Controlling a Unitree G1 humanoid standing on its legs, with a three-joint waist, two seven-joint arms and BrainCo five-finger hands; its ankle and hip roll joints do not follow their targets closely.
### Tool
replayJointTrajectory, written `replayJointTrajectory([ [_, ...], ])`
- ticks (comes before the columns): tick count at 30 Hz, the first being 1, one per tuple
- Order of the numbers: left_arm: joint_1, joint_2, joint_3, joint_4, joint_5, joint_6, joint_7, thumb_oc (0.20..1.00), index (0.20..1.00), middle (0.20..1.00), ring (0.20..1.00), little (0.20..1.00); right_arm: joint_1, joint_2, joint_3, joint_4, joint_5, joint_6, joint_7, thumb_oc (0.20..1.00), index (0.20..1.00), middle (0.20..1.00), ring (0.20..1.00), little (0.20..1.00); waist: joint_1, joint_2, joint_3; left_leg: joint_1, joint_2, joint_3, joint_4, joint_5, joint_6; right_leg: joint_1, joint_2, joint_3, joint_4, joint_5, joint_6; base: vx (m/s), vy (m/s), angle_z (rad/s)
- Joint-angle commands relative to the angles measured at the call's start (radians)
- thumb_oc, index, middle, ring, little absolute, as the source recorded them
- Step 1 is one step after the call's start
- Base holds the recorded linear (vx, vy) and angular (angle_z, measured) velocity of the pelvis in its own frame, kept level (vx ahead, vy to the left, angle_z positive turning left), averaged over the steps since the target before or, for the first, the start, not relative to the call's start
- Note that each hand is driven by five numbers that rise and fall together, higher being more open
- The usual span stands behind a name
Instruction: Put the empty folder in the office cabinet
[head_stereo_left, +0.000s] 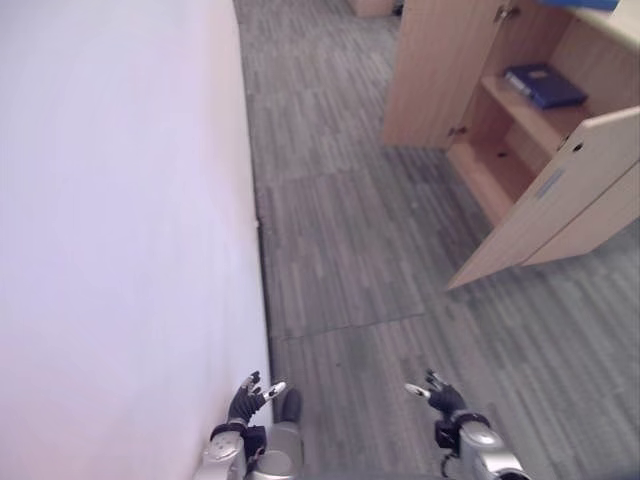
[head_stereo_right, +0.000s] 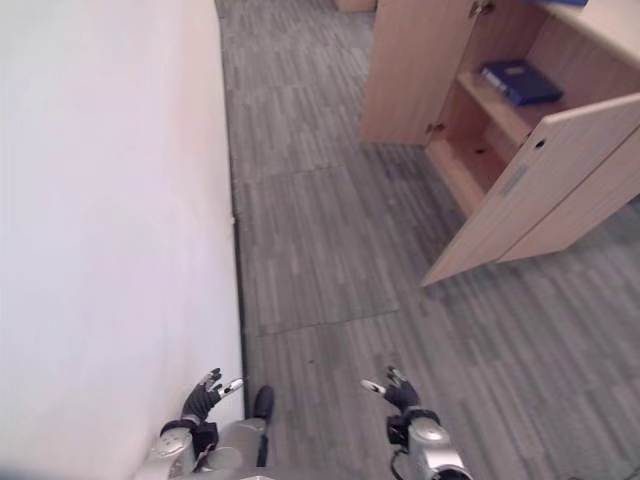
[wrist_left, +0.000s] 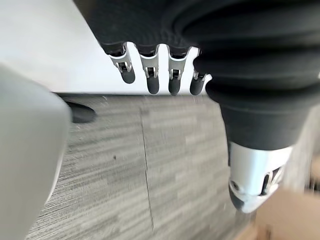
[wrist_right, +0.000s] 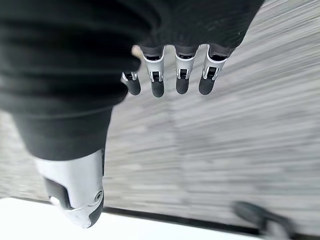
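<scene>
Two hands, both empty, both low in the head views over the grey carpet. Starting on the left: the left hand (head_stereo_left: 245, 400) hangs just beside the white wall (head_stereo_left: 120, 200), fingers loose and spread apart, nothing between them and the thumb; its wrist view confirms it, straight dark-tipped fingers over bare floor. Across to the right hand (head_stereo_left: 440, 395), the same story, fingers relaxed and apart, holding nothing. I'd judge both are carried free like this because nothing is in their grip.

Now look up and away, ahead of the right hand and well apart from it: the office cabinet (head_stereo_left: 440, 70) stands with its doors (head_stereo_left: 560, 200) swung wide, and on its shelf (head_stereo_left: 525, 115) lies a blue folder (head_stereo_left: 545, 85), flat, inside the compartment. From this far off I can't say for certain it is the empty one, but it looks like the task's thing, already put away, with both doors left open.
</scene>
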Motion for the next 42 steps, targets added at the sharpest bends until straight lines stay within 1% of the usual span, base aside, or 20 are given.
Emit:
replayJointTrajectory([
  [1,-0.01,0.173,-0.025,-0.055,0.011,-0.024,0.004,1.0,1.0,1.0,1.0,1.0,0.012,-0.132,0.005,-0.078,-0.003,-0.03,-0.001,1.0,1.0,1.0,1.0,1.0,-0.009,0.068,-0.014,-0.013,0.016,-0.053,-0.141,-0.007,-0.054,-0.056,-0.013,0.008,0.163,0.159,0.009,0.1,0.256,0.14],
  [4,-0.012,0.19,-0.017,-0.063,0.019,-0.02,0.011,1.0,1.0,1.0,1.0,1.0,-0.009,-0.123,0.014,-0.09,-0.008,-0.033,-0.008,1.0,1.0,1.0,1.0,1.0,-0.03,0.124,0.016,0.071,0.016,-0.046,-0.178,-0.041,-0.014,-0.16,0.007,-0.049,0.36,0.23,0.007,0.17,0.273,0.29],
  [7,-0.015,0.179,-0.009,-0.053,0.008,-0.02,0.014,1.0,1.0,1.0,1.0,1.0,-0.005,-0.116,0.012,-0.098,-0.003,-0.035,-0.007,1.0,1.0,1.0,1.0,1.0,-0.078,0.162,0.036,0.158,-0.008,-0.072,-0.204,-0.082,0.0,-0.292,0.06,-0.103,0.415,0.127,-0.022,0.33,0.235,-0.26],
  [10,-0.018,0.174,-0.006,-0.032,0.008,-0.022,0.011,1.0,1.0,1.0,1.0,1.0,0.005,-0.121,0.006,-0.104,0.001,-0.035,-0.005,1.0,1.0,1.0,1.0,1.0,-0.123,0.164,0.057,0.246,-0.027,-0.09,-0.215,-0.15,-0.011,-0.355,0.059,-0.204,0.208,0.034,-0.044,0.49,0.031,0.21],
  [11,-0.015,0.168,-0.006,-0.019,0.014,-0.023,0.009,1.0,1.0,1.0,1.0,1.0,0.01,-0.123,0.001,-0.094,0.002,-0.033,-0.007,1.0,1.0,1.0,1.0,1.0,-0.146,0.153,0.06,0.298,-0.041,-0.105,-0.22,-0.191,-0.02,-0.376,0.052,-0.236,0.029,0.066,-0.042,0.45,-0.058,0.27],
  [12,-0.015,0.168,-0.005,-0.019,0.014,-0.023,0.009,1.0,1.0,1.0,1.0,1.0,0.01,-0.123,0.002,-0.094,0.002,-0.033,-0.007,1.0,1.0,1.0,1.0,1.0,-0.147,0.154,0.063,0.301,-0.04,-0.106,-0.22,-0.191,-0.02,-0.372,0.053,-0.237,0.027,0.067,-0.042,0.62,-0.133,0.18],
  [13,-0.015,0.16,0.003,0.009,0.022,-0.022,0.009,1.0,1.0,1.0,1.0,1.0,0.014,-0.121,-0.005,-0.077,-0.001,-0.028,-0.006,1.0,1.0,1.0,1.0,1.0,-0.168,0.144,0.055,0.347,-0.047,-0.111,-0.22,-0.233,-0.036,-0.414,0.029,-0.273,-0.12,0.124,-0.023,0.35,-0.081,0.28],
  [15,-0.015,0.158,0.003,0.011,0.022,-0.023,0.009,1.0,1.0,1.0,1.0,1.0,0.015,-0.122,-0.005,-0.076,-0.001,-0.028,-0.006,1.0,1.0,1.0,1.0,1.0,-0.17,0.152,0.06,0.356,-0.038,-0.113,-0.22,-0.239,-0.038,-0.397,0.038,-0.279,-0.133,0.127,-0.024,0.35,-0.085,0.52],
  [17,-0.014,0.148,0.004,0.022,0.048,-0.025,0.015,1.0,1.0,1.0,1.0,1.0,0.031,-0.121,-0.021,-0.047,-0.015,-0.021,-0.009,1.0,1.0,1.0,1.0,1.0,-0.203,0.157,0.051,0.436,-0.025,-0.086,-0.22,-0.3,-0.061,-0.447,0.014,-0.38,-0.229,0.199,0.003,0.62,-0.188,-0.01],
  [18,-0.009,0.146,-0.005,0.009,0.052,-0.03,0.009,1.0,1.0,1.0,1.0,1.0,0.056,-0.119,-0.043,-0.03,0.0,-0.023,-0.012,1.0,1.0,1.0,1.0,1.0,-0.214,0.149,0.032,0.457,-0.028,-0.085,-0.22,-0.327,-0.066,-0.423,0.005,-0.377,-0.244,0.22,-0.007,0.58,-0.169,-0.28],
  [22,-0.007,0.131,-0.028,-0.003,0.053,-0.029,0.008,1.0,1.0,1.0,1.0,1.0,0.099,-0.141,-0.086,-0.016,0.04,-0.025,-0.014,1.0,1.0,1.0,1.0,1.0,-0.259,0.194,0.008,0.485,0.026,-0.105,-0.174,-0.318,-0.092,-0.39,0.038,-0.321,-0.236,0.229,-0.033,0.41,-0.13,0.11],
  [23,-0.016,0.119,-0.038,-0.009,0.042,-0.034,0.003,1.0,1.0,1.0,1.0,1.0,0.102,-0.161,-0.104,0.008,0.058,-0.031,-0.018,1.0,1.0,1.0,1.0,1.0,-0.28,0.224,-0.001,0.463,0.05,-0.098,-0.089,-0.248,-0.129,-0.353,0.065,-0.312,-0.243,0.206,-0.055,0.21,-0.09,-0.07],
  [24,-0.016,0.118,-0.038,-0.009,0.042,-0.034,0.003,1.0,1.0,1.0,1.0,1.0,0.101,-0.162,-0.104,0.008,0.058,-0.031,-0.018,1.0,1.0,1.0,1.0,1.0,-0.282,0.227,-0.001,0.462,0.054,-0.099,-0.086,-0.251,-0.131,-0.351,0.068,-0.314,-0.245,0.206,-0.056,0.31,-0.154,-0.07],
  [25,-0.021,0.112,-0.048,-0.014,0.033,-0.032,0.004,1.0,1.0,1.0,1.0,1.0,0.101,-0.167,-0.114,0.026,0.075,-0.029,-0.024,1.0,1.0,1.0,1.0,1.0,-0.289,0.242,0.005,0.439,0.065,-0.098,0.0,-0.198,-0.152,-0.322,0.091,-0.302,-0.25,0.187,-0.075,0.14,-0.135,-0.1],
  [28,-0.034,0.092,-0.064,-0.034,-0.009,-0.032,0.014,1.0,1.0,1.0,1.0,1.0,0.087,-0.174,-0.175,0.071,0.169,-0.032,-0.055,1.0,1.0,1.0,1.0,1.0,-0.296,0.211,0.038,0.283,0.014,-0.119,0.363,-0.065,-0.167,-0.235,0.083,-0.25,-0.271,0.126,-0.132,0.32,-0.199,-0.39],
  [30,-0.035,0.086,-0.066,-0.036,-0.016,-0.034,0.016,1.0,1.0,1.0,1.0,1.0,0.087,-0.178,-0.193,0.08,0.189,-0.035,-0.064,1.0,1.0,1.0,1.0,1.0,-0.294,0.208,0.048,0.262,0.024,-0.102,0.396,-0.058,-0.163,-0.213,0.084,-0.228,-0.273,0.113,-0.138,0.27,-0.055,-0.83],
  [35,-0.024,0.074,-0.079,-0.06,-0.04,-0.041,0.009,1.0,1.0,1.0,1.0,1.0,0.094,-0.191,-0.236,0.097,0.229,-0.035,-0.08,1.0,1.0,1.0,1.0,1.0,-0.273,0.203,0.066,0.171,0.073,-0.053,0.254,-0.088,-0.131,-0.133,0.079,-0.121,-0.277,0.059,-0.124,0.32,0.094,-0.78],
  [37,-0.01,0.069,-0.08,-0.057,-0.038,-0.042,0.016,1.0,1.0,1.0,1.0,1.0,0.095,-0.198,-0.237,0.104,0.217,-0.032,-0.085,1.0,1.0,1.0,1.0,1.0,-0.244,0.217,0.066,0.123,0.091,-0.105,0.019,-0.085,-0.129,-0.091,0.082,-0.054,-0.281,0.02,-0.106,0.37,0.169,-0.99],
  [38,-0.009,0.068,-0.081,-0.056,-0.038,-0.043,0.016,1.0,1.0,1.0,1.0,1.0,0.096,-0.198,-0.237,0.104,0.217,-0.032,-0.086,1.0,1.0,1.0,1.0,1.0,-0.241,0.216,0.067,0.135,0.091,-0.1,0.009,-0.086,-0.129,-0.086,0.081,-0.051,-0.28,0.014,-0.107,0.27,0.103,-1.08],
  [42,0.0,0.064,-0.082,-0.026,-0.034,-0.05,0.027,1.0,1.0,1.0,1.0,1.0,0.105,-0.191,-0.24,0.134,0.215,-0.033,-0.092,1.0,1.0,1.0,1.0,1.0,-0.208,0.223,0.069,0.054,0.127,-0.25,-0.186,-0.004,-0.155,-0.033,0.084,0.075,-0.241,-0.058,-0.111,0.37,0.114,-1.0],
])
